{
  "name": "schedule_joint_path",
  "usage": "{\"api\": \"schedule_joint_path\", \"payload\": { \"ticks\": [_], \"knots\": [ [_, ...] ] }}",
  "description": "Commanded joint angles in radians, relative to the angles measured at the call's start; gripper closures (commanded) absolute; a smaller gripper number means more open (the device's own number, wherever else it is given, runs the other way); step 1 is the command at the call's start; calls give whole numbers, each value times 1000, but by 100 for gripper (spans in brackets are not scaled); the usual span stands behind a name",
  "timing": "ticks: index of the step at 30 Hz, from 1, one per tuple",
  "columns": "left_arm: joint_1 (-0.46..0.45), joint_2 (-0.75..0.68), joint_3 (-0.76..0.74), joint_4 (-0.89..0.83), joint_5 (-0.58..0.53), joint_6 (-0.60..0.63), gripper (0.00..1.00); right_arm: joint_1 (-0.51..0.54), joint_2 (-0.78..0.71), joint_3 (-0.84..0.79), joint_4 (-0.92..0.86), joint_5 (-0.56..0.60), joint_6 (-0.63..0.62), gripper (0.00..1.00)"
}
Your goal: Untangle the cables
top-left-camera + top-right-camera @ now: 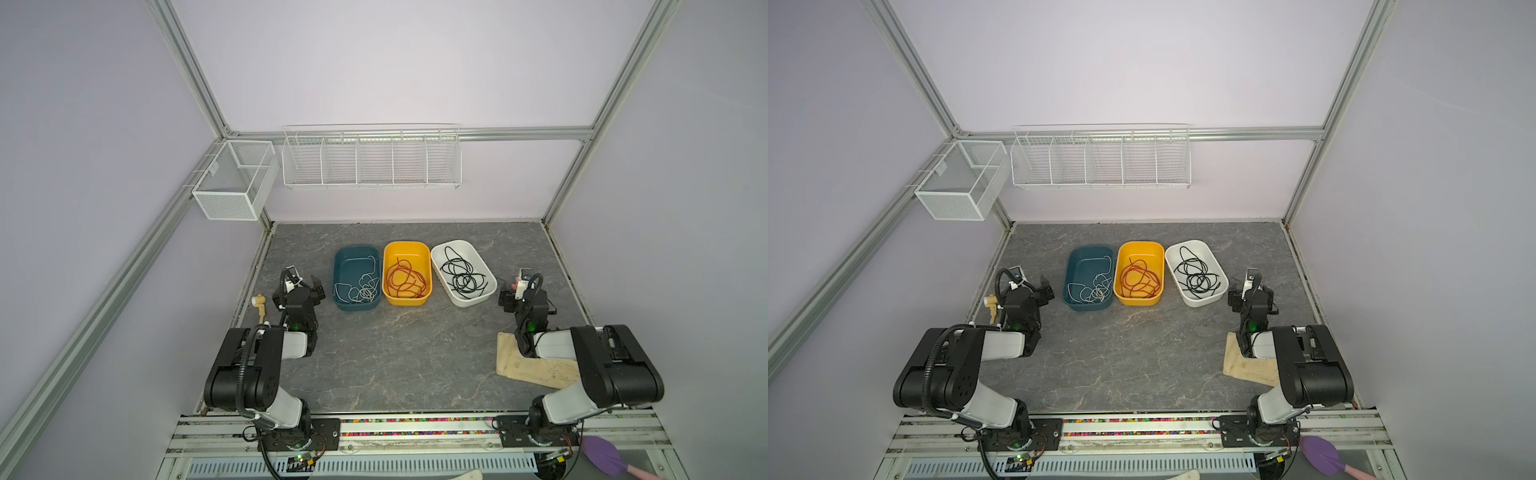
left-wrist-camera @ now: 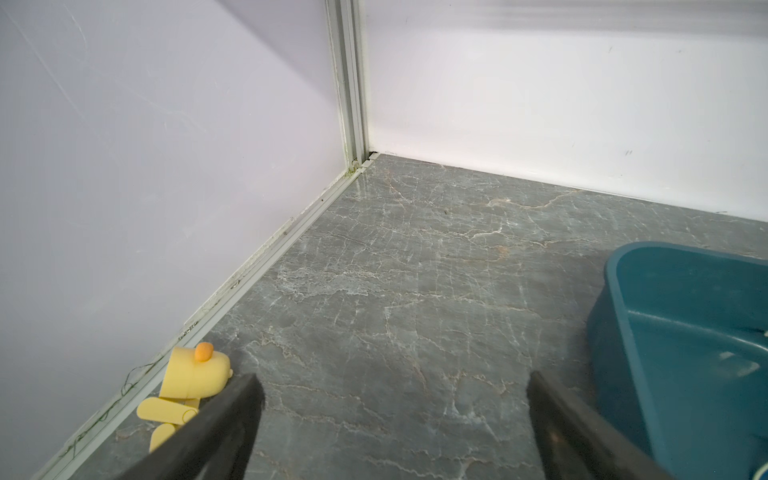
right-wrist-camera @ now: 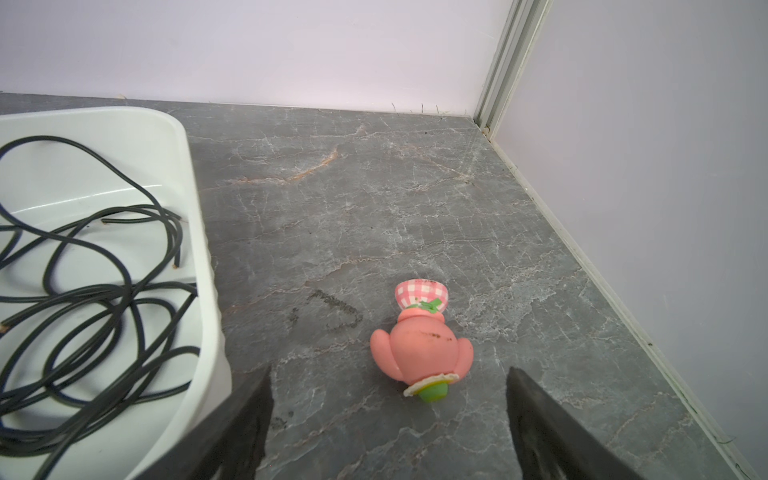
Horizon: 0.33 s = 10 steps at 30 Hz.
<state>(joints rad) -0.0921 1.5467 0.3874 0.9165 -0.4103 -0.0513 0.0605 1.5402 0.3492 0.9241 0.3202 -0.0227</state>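
The left hand (image 2: 392, 384), jaws apart and empty, hangs beside a teal tub (image 1: 337, 270) holding the white cable (image 1: 361, 289). Next come a yellow tub (image 1: 406, 245) with the red-orange cable (image 1: 405, 280), a white tub (image 1: 478, 253) with the black cable (image 1: 463, 272), and the right hand (image 3: 389, 374), also apart and empty. All three seem already separated, so the next move is probably just to loosen each one's loops.

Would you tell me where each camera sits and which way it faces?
Top views: high at the front, looking down over the table; left arm and right arm show.
Left wrist: on its arm, facing the rear left corner; open left tool, yellow toy, blue bin.
Right wrist: on its arm, facing the rear right corner; open right tool, pink toy, white bin with black cable.
Shared: each wrist view's bin shows in both top views.
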Motion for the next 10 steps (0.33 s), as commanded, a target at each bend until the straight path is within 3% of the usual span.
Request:
{"api": "schedule_joint_path", "payload": {
  "ticks": [1, 10],
  "knots": [
    [-1, 10, -6, 25, 5, 11, 1, -5, 0, 9, 15, -6, 3, 11],
    [-1, 11, -6, 26, 5, 12, 1, -25, -4, 14, -5, -50, 13, 11]
  ]
}}
